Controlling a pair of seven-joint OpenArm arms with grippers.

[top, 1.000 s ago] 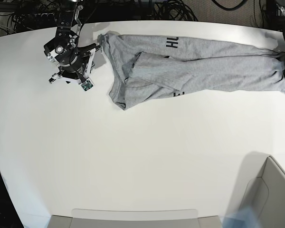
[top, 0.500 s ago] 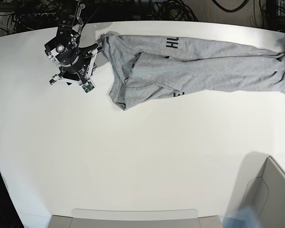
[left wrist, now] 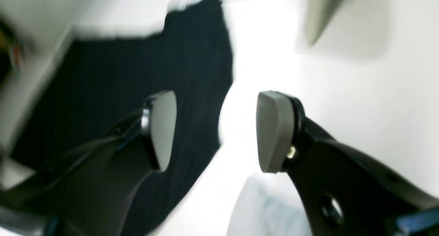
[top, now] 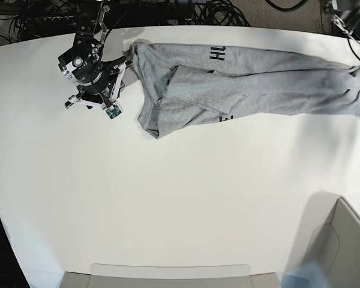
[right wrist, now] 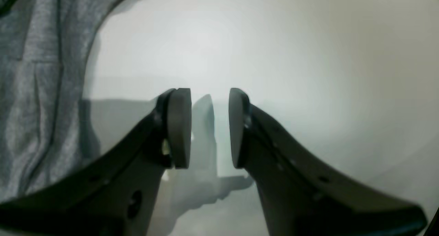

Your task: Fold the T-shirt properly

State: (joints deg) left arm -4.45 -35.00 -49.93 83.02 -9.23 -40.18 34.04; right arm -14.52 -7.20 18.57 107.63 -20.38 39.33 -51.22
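T-shirt (top: 252, 81) stretched across table (top: 180, 198); right claw (right wrist: 209, 126) parted, empty, beside it; left claw (left wrist: 214, 129) wide apart, empty.

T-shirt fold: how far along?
Barely started. The T-shirt lies stretched lengthwise along the table's far edge, bunched at one end, lettering partly showing. Nothing in hand: right gripper and left gripper both have empty, parted jaws. One lengthwise fold is made; the other folds remain.
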